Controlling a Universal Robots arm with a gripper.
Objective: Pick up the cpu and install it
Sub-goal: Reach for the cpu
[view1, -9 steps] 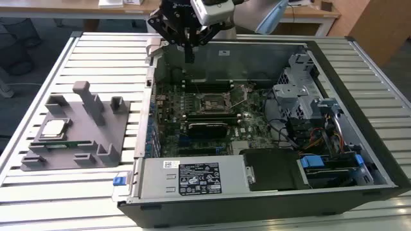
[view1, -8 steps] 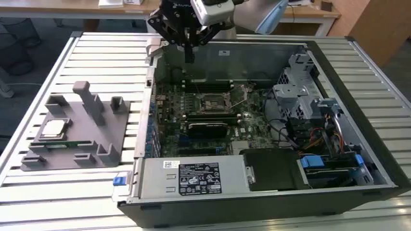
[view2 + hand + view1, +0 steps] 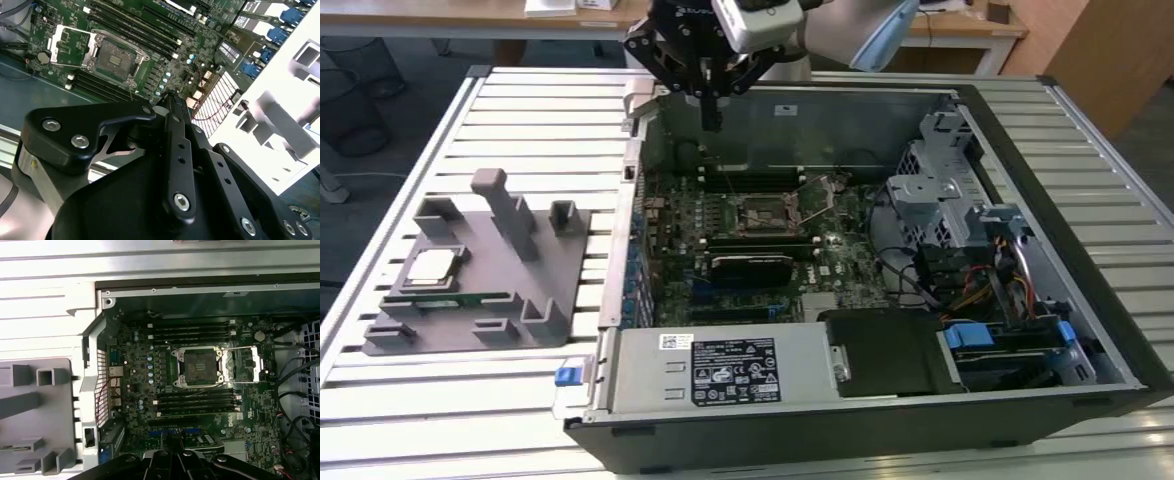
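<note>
The grey moulded plastic fixture (image 3: 520,290), with its upright posts and shallow recesses, sits on the white slatted metal table (image 3: 534,110) at the exterior view's left. It holds the small flat square cpu (image 3: 430,268) with its shiny silver top in one recess. A long narrow green memory stick (image 3: 459,299) lies just beside it. The open black and grey computer case (image 3: 881,425) stands apart from the fixture, on the exterior view's right. Inside it lies the green motherboard (image 3: 145,390). The board's square black socket (image 3: 199,365) is uncovered and empty, with its metal load plate (image 3: 246,362) swung aside, and long black memory slots run along both sides. A grey labelled power supply box (image 3: 720,370) fills the near end of the case. The black gripper (image 3: 710,120) hangs above the case's far end, near the wall that faces the fixture. Its fingers are drawn together to a narrow tip and grasp nothing, as the second wrist view also shows (image 3: 171,98). Open air lies beneath it, well apart from the cpu, and bare table slats run between the case wall and the fixture.
</note>
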